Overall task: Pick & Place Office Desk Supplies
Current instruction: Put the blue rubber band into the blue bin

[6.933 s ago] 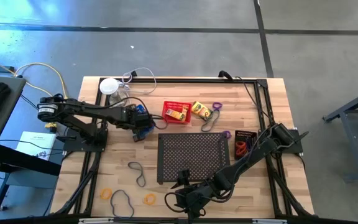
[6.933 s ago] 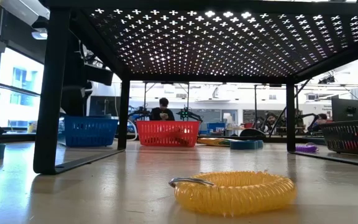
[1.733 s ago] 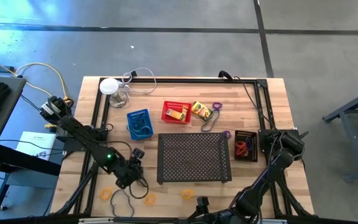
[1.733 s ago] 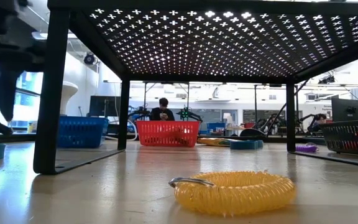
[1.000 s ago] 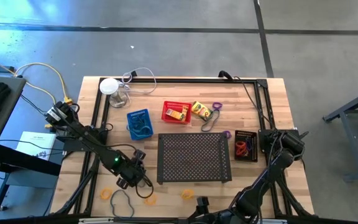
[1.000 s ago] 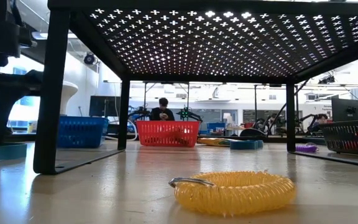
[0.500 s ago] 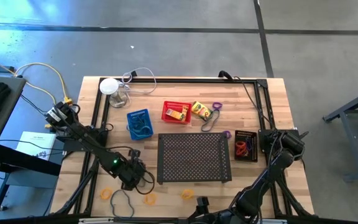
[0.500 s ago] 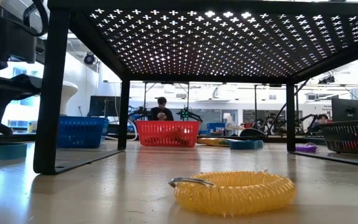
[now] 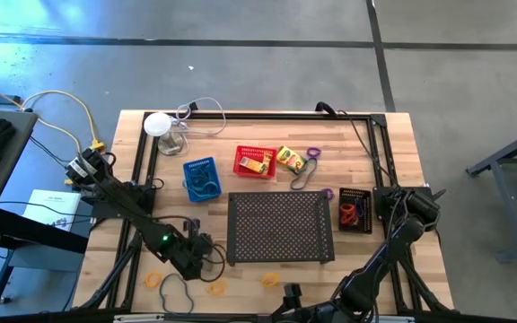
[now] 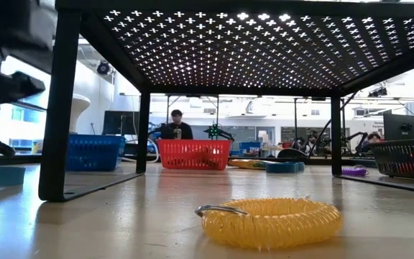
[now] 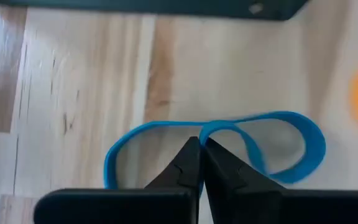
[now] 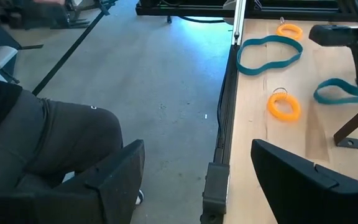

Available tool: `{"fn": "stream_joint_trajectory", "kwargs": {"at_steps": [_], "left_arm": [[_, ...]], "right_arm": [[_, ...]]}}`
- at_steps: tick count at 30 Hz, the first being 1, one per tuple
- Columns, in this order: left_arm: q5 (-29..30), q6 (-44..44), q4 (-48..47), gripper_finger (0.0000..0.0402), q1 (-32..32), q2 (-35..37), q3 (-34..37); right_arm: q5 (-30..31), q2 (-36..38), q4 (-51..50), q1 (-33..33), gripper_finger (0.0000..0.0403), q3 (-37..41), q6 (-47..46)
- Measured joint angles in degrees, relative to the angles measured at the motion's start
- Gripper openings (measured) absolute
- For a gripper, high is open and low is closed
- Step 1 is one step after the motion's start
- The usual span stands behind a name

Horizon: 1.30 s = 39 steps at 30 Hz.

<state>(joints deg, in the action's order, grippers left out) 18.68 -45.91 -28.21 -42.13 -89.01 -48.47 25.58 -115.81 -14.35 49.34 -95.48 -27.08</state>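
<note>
- Near the table's front-left corner, the left gripper (image 11: pixel 201 146) is pinching a blue rubber-band loop (image 11: pixel 291 140) lying on the wood beside the perforated tray (image 9: pixel 279 228), fingertips fully together.
- Off the front edge, the right gripper (image 12: pixel 197 168) is waiting, fingers spread wide, holding nothing.
- Behind the tray, the blue basket (image 9: pixel 201 178) and red basket (image 9: pixel 255 161) are sitting side by side.

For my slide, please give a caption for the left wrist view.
Left gripper pinches a blue rubber band on the wooden table.
</note>
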Motion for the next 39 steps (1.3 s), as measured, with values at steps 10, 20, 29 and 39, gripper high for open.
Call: {"fn": "stream_joint_trajectory", "kwargs": {"at_steps": [10, 20, 29, 39], "left_arm": [[15.23, -8.40, -31.10, 0.0002, 0.56, 0.10, -18.27], [26.75, -13.10, -54.73, 0.0001, 7.40, 0.20, -31.30], [28.55, -25.40, -61.86, 0.0001, 21.80, 0.20, -32.08], [25.14, -15.43, -61.78, 0.0001, 35.36, 0.20, -31.92]], "right_arm": [[-0.08, 0.00, 0.00, -0.28, 0.0284, 0.00, 0.40], [-0.17, 0.00, 0.00, -0.28, 0.0284, 0.00, 8.07], [-0.44, 0.00, -0.39, -0.37, 0.0284, 0.00, 15.33], [-0.63, -0.02, -2.32, -0.37, 0.0284, 0.00, 15.23]]}}
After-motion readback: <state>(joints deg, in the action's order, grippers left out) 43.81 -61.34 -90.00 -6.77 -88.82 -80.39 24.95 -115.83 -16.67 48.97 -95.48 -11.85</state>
